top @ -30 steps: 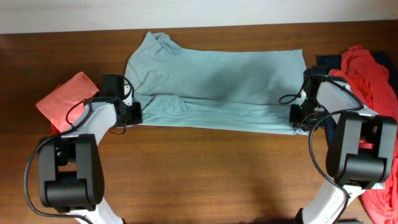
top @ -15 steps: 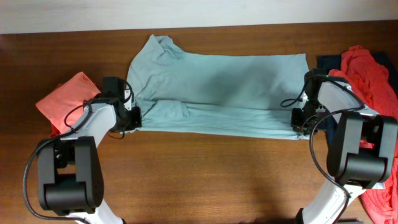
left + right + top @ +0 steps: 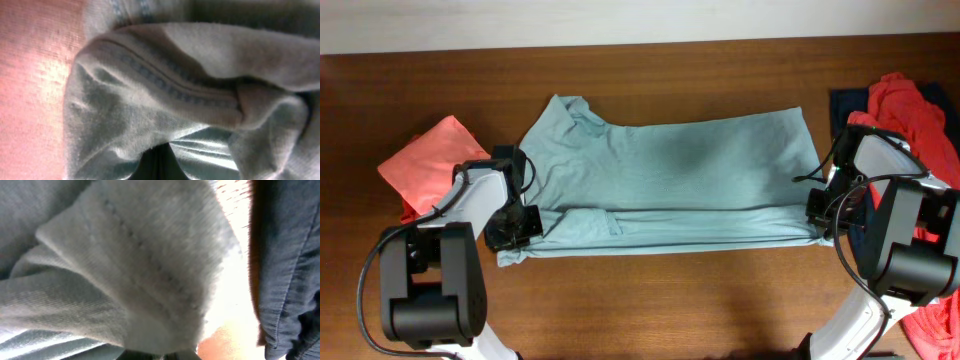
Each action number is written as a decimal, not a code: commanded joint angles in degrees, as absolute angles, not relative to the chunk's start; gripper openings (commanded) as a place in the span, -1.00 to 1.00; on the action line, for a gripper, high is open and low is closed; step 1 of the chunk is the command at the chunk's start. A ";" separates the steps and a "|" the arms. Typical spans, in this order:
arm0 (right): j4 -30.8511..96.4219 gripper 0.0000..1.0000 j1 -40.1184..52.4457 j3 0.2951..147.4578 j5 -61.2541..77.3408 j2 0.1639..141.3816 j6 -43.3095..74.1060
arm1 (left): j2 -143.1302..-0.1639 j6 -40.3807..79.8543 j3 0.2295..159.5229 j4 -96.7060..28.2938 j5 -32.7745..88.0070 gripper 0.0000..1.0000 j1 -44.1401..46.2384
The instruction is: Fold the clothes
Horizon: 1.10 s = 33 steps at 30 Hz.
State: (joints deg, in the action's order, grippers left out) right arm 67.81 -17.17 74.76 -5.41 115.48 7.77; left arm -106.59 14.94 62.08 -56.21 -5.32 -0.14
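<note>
From above, the pale grey-blue shirt (image 3: 670, 170) lies spread sideways across the middle of the brown table (image 3: 650, 300), collar toward my left and its near edge doubled up into a long narrow band. My left gripper (image 3: 520, 228) sits at the near left corner of that band and my right gripper (image 3: 817, 215) at the near right corner, both touching the cloth. A coral-red garment (image 3: 425, 160) lies beside my left arm, apart from the shirt. On my right a dark navy garment (image 3: 848, 102) lies partly under an orange-red one (image 3: 910, 115) near the table's end.

In my left wrist view, the shirt (image 3: 150, 95) fills nearly everything, a stitched hem bunched into thick folds right against the lens. My fingers are mostly buried, yet the cloth gathers tightly where they meet, so I am clamped on the shirt. A reddish blur runs down the left side; I cannot tell whether it is table or cloth.

In my right wrist view, a thick wad of the shirt (image 3: 140, 265) is pinched the same way, clamped between my fingers. The navy garment (image 3: 285, 255) lies just beside it, with a bright strip of table between.
</note>
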 commanded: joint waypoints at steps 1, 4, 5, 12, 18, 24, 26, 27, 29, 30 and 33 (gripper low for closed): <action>68.25 -0.77 -17.98 74.52 -7.92 115.98 9.91 | -108.60 16.51 59.00 -56.42 -8.86 -0.99 -0.91; 68.62 -0.78 -17.98 74.56 -7.55 115.28 9.91 | -107.13 16.49 60.16 -56.21 -8.43 -0.99 -0.91; 68.77 -0.79 -17.98 74.56 -7.35 114.72 9.91 | -106.43 16.49 60.64 -56.21 -8.43 -1.00 -0.91; 70.13 -0.80 -18.06 74.56 -7.31 108.53 9.85 | -94.80 16.45 62.54 -56.27 -8.40 -0.78 -0.91; 70.48 -0.59 -18.06 74.59 -7.29 100.66 9.85 | -83.15 16.43 62.70 -56.23 -8.38 -0.03 -0.91; 70.54 -0.04 -18.06 74.59 -7.29 93.34 9.69 | -75.46 14.31 62.70 -53.32 -5.52 0.06 -0.91; 70.74 -0.03 -18.06 74.59 -7.29 92.27 9.69 | -74.54 14.26 62.70 -52.16 -4.93 0.08 -0.91; 70.81 -0.03 -18.06 74.59 -7.29 92.01 9.69 | -74.37 14.28 62.70 -51.79 -4.91 0.07 -0.91; 70.74 -0.02 -18.06 74.59 -7.29 91.96 9.69 | -74.35 14.26 62.70 -50.54 -3.53 0.07 -0.91; 70.63 -0.02 -18.06 74.59 -7.29 91.96 9.69 | -74.46 14.24 62.70 -49.89 -2.72 0.07 -0.91; 68.14 0.01 -18.02 74.59 -4.14 91.96 9.15 | -75.16 11.84 62.70 -44.03 0.36 0.07 -0.49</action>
State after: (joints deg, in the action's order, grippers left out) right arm 69.78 -17.65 74.72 -6.35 92.68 9.21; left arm -75.09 15.11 62.13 -47.88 -3.68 -0.73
